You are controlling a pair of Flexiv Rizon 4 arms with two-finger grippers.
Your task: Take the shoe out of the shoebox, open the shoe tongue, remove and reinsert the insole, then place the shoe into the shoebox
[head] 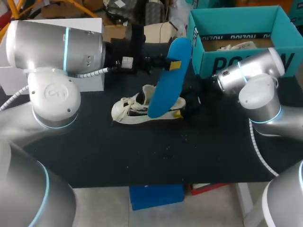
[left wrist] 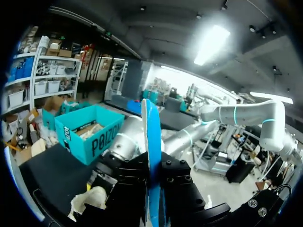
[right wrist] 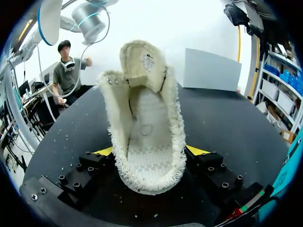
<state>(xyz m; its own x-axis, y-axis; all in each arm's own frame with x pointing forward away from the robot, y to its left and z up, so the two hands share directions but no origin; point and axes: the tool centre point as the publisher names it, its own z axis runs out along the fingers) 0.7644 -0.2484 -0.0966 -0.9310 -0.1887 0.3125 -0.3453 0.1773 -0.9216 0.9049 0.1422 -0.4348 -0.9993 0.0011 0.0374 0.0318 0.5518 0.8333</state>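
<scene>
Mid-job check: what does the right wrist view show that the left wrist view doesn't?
Right wrist only: the bare inside of the shoe, its tongue lifted, and the right end effector clamping the heel. Left wrist only: the blue insole held edge-on in the left end effector. Both: part of the shoe on the black table.

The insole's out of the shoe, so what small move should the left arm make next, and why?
Probably lift the insole up and carry it clear of the shoe. The left gripper holds it tilted above the shoe, the shoe's inside shows bare, and the right gripper clamps the heel steady.
</scene>
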